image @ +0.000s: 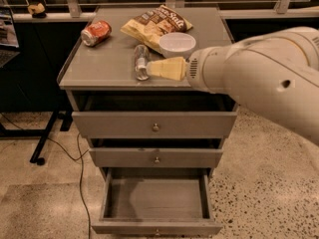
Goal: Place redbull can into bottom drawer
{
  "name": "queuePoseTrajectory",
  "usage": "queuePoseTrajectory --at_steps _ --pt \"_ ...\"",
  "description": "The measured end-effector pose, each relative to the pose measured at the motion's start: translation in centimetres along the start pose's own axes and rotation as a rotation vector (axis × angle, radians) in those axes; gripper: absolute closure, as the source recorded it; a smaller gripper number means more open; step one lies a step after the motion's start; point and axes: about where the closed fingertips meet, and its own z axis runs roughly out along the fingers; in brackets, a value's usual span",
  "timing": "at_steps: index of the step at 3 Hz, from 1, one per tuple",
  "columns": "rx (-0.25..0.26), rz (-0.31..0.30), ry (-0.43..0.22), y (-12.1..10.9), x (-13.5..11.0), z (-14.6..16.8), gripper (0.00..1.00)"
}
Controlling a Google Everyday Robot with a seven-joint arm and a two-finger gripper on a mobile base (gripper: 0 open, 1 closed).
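Note:
The redbull can point(141, 61) lies on its side on the cabinet top point(104, 68), its shiny round end facing me. My gripper point(153, 67) with its yellowish fingers point(167, 67) reaches in from the right, its tip right at the can's right side. The bottom drawer point(155, 199) is pulled out and its inside is bare. Its knob point(157, 231) is at the lower edge of the view.
A red-orange soda can point(95, 33) lies at the top's back left. A chip bag point(155, 24) and a white bowl point(177, 44) sit at the back. The two upper drawers point(155, 125) are slightly ajar. A cable runs on the floor at left.

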Motion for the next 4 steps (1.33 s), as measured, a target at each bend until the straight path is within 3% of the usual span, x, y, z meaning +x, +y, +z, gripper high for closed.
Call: queuePoseTrajectory --at_steps 1,3,4 --pt "0.034 -0.040 -0.010 3.3 -3.2 3.6 0.00" --pt "0.014 -0.024 -0.010 3.3 -3.3 4.0 0.00" --pt "-0.037 0.005 0.000 3.0 -4.3 5.1 0.00"
